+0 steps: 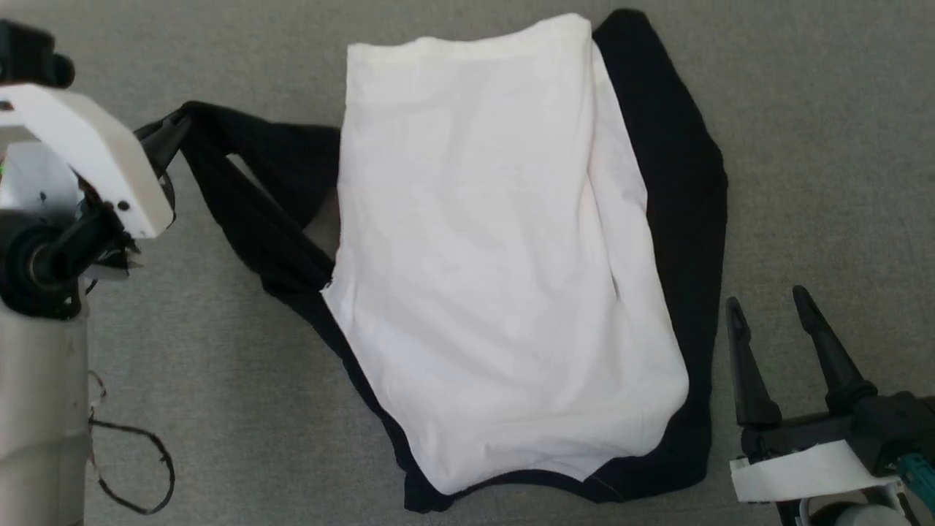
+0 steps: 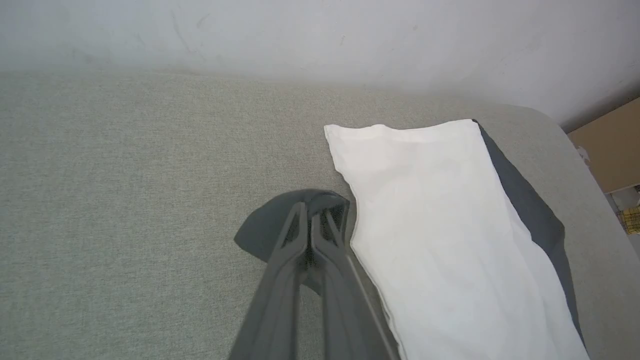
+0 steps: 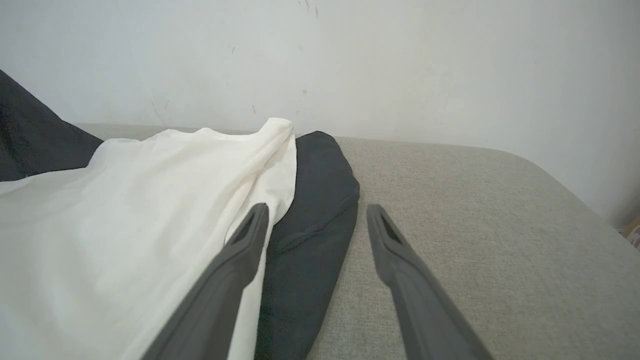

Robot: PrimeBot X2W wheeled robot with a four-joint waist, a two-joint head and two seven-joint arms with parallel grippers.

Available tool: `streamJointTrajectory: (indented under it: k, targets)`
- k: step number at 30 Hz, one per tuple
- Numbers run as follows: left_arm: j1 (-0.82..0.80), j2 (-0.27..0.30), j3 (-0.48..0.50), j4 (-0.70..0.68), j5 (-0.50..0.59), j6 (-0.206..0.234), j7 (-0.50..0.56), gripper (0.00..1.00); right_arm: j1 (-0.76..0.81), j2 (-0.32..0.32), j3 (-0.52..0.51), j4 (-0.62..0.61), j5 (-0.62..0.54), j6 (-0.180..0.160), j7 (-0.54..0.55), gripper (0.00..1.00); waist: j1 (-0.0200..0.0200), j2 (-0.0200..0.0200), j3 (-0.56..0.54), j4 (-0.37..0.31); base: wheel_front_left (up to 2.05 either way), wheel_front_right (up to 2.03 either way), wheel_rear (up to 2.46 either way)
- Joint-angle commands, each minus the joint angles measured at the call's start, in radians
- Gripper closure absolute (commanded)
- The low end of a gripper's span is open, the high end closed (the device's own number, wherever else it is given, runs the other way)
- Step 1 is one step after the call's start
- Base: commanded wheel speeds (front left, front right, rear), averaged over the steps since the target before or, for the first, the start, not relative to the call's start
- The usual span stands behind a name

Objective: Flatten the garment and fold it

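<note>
The garment [image 1: 497,256] lies on the grey surface, white body on top, one black sleeve [image 1: 679,183] folded along its right side. The other black sleeve [image 1: 256,190] stretches out to the left, and my left gripper [image 1: 172,135] is shut on it partway along, its loose end hanging back toward the body. In the left wrist view the left gripper [image 2: 312,210] pinches the dark sleeve [image 2: 260,232] beside the white body [image 2: 450,225]. My right gripper [image 1: 767,307] stands open at the lower right, just off the garment's right edge. In the right wrist view the right gripper [image 3: 317,212] hovers over the black sleeve [image 3: 312,220] with nothing between its fingers.
The grey padded surface [image 1: 825,146] has free room left and right of the garment. Its far edge meets a pale wall [image 3: 400,65]. A cardboard box [image 2: 612,145] sits past the surface's rounded corner. A loose dark cable [image 1: 139,467] hangs by my body at lower left.
</note>
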Motion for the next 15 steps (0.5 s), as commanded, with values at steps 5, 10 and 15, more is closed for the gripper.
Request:
streamJointTrajectory:
  k: [5,10,15]
  targets:
    - [0.068,0.014,0.017,-0.070,-0.020,-0.010,-0.005,1.00,0.029,0.000,0.003,0.008,0.008,-0.001,-0.005,0.00,0.0001,0.0000,-0.099,0.040,0.00,0.00,0.00]
    - [0.101,0.014,0.022,-0.133,-0.029,-0.014,-0.023,1.00,0.048,0.000,0.002,0.009,0.010,-0.001,-0.005,0.00,0.0001,0.0000,-0.129,0.057,0.00,0.00,0.00]
    - [0.129,-0.006,-0.007,-0.220,-0.033,-0.024,-0.053,1.00,0.054,0.000,0.004,0.012,0.011,-0.001,-0.005,0.00,0.0001,0.0000,-0.143,0.065,0.00,0.00,0.00]
